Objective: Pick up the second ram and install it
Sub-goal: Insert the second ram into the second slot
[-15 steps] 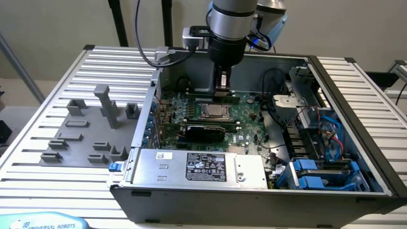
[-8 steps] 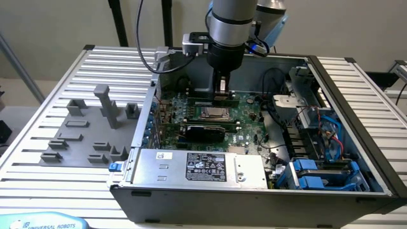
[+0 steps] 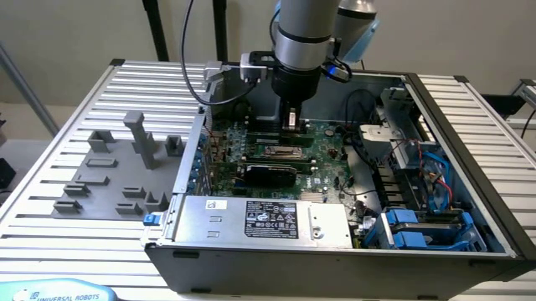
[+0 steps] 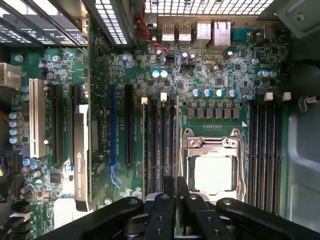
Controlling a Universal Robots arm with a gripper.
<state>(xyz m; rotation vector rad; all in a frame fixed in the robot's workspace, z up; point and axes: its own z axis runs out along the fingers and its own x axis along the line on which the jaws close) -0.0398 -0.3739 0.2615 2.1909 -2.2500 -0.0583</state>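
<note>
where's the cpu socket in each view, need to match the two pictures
Exterior view: the cpu socket is in the middle of the open computer case, just below the gripper in the picture.
Wrist view: the cpu socket is the metal-framed square with a pale centre, between two banks of memory slots, beside the gripper.
Shared landmark: the gripper, close by the socket in both.

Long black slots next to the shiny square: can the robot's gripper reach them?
Probably yes. The computer case lies open, the gripper hangs right over the slots, and no cable or card crosses between them.
</note>
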